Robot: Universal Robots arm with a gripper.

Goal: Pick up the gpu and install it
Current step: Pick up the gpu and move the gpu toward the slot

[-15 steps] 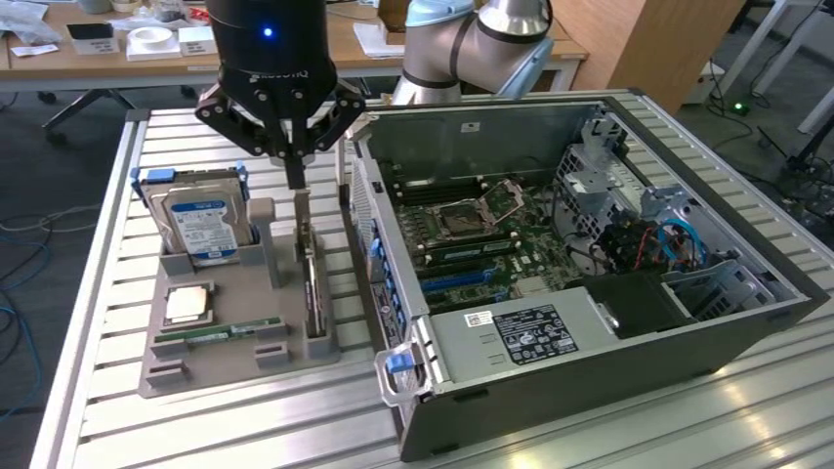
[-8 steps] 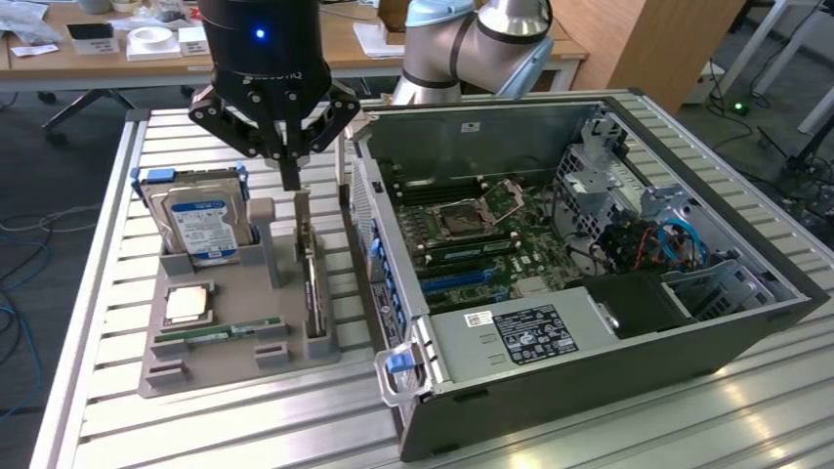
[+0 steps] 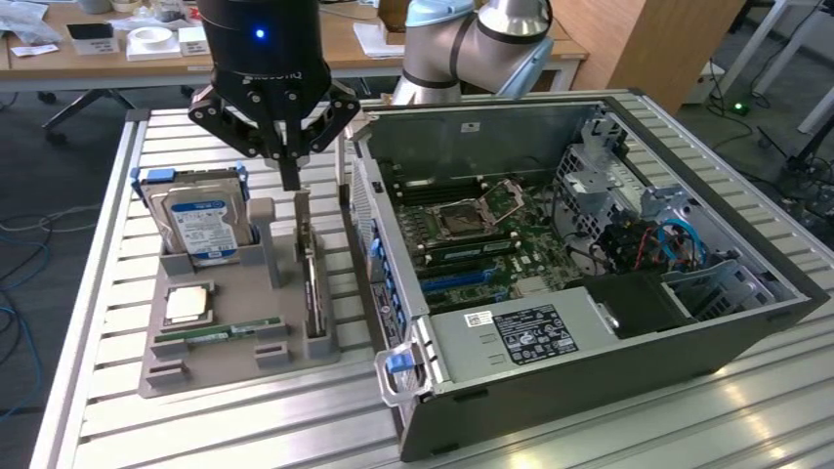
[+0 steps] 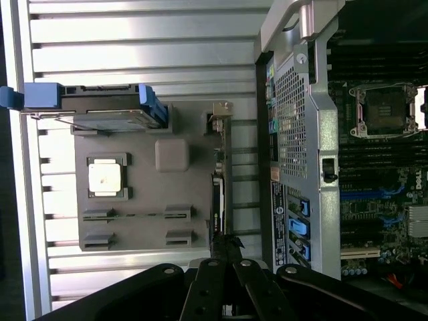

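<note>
Gripper (image 3: 288,184) pinched shut above gpu (image 3: 311,269) standing edgewise in tray (image 3: 195,363); judged light, stiff, fragile, so grip top edge.

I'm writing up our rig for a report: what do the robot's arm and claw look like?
The arm is silvery-grey tube segments with a pale blue joint cap. The claw is black: a glossy cylindrical body with a blue light and faint lettering, ending in angular linked bars.
</note>
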